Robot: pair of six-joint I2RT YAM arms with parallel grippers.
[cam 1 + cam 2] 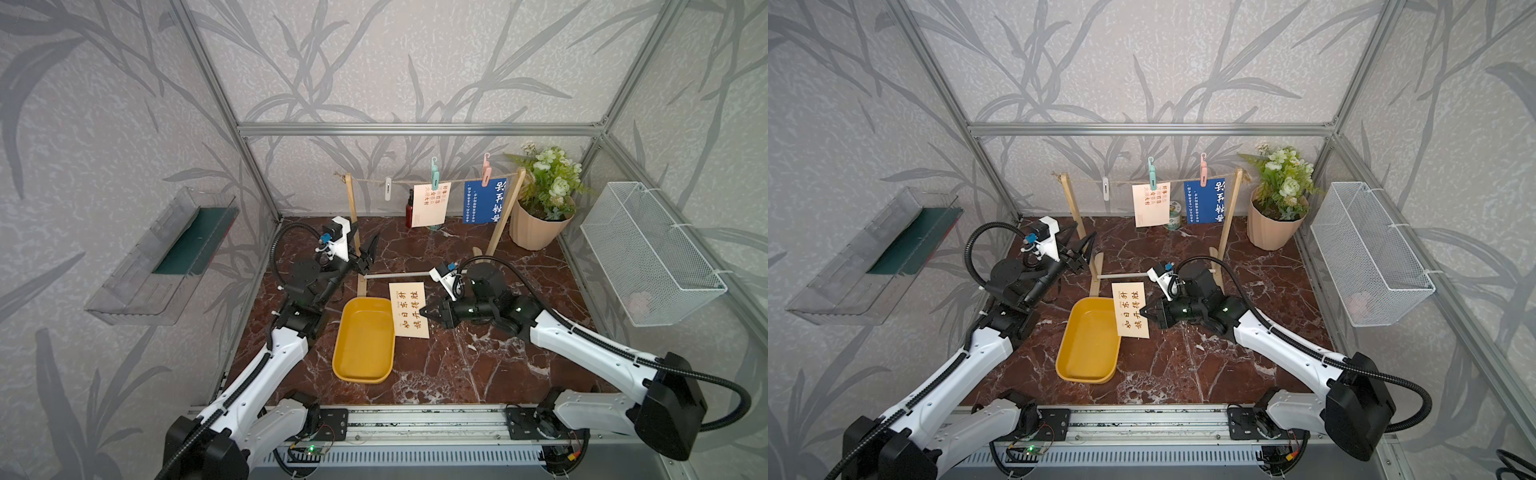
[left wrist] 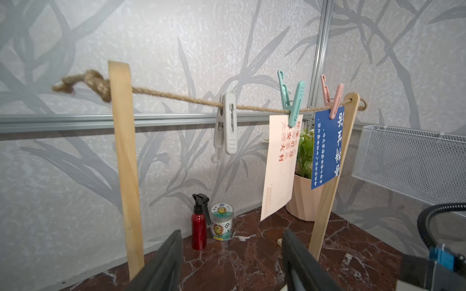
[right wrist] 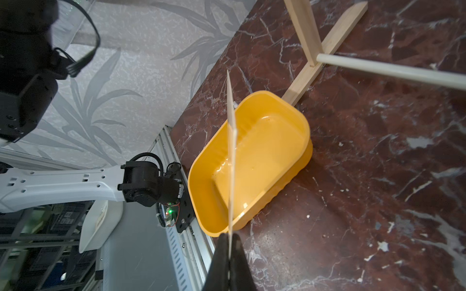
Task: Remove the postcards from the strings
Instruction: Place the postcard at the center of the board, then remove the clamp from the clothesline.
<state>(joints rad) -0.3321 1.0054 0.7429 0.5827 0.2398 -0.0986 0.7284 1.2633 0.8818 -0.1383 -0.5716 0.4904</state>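
Dark red marble tabletop (image 1: pixel 478 365) fills the floor of a cell papered with grey leaf patterns. The right gripper (image 1: pixel 428 311) is clenched on the edge of a cream postcard (image 1: pixel 409 309) with orange-brown calligraphy. The card juts straight out from the fingertips with its printed face toward the front of the cell. In the right wrist view it shows edge-on, pinched between the two black fingers (image 3: pixel 219 262). Its far side overlaps the near rim of a yellow tray (image 1: pixel 361 336) that lies just beyond the jaws; whether card and tray touch cannot be told.

The left gripper (image 2: pixel 232 262) has its jaws spread well apart, with nothing between or against them. It is lifted off the table beside the near upright of a wooden stand (image 2: pixel 126 163). Ahead of and above the open jaws runs the twine string (image 2: pixel 176 97). A white clothespin (image 2: pixel 227 123) hangs on it with no card. Farther along the string, a teal clothespin (image 2: pixel 293 100) holds a second cream postcard (image 2: pixel 280 166), and a pink clothespin (image 2: pixel 332 100) holds a dark blue postcard (image 2: pixel 326 148). Both are well clear of either gripper.
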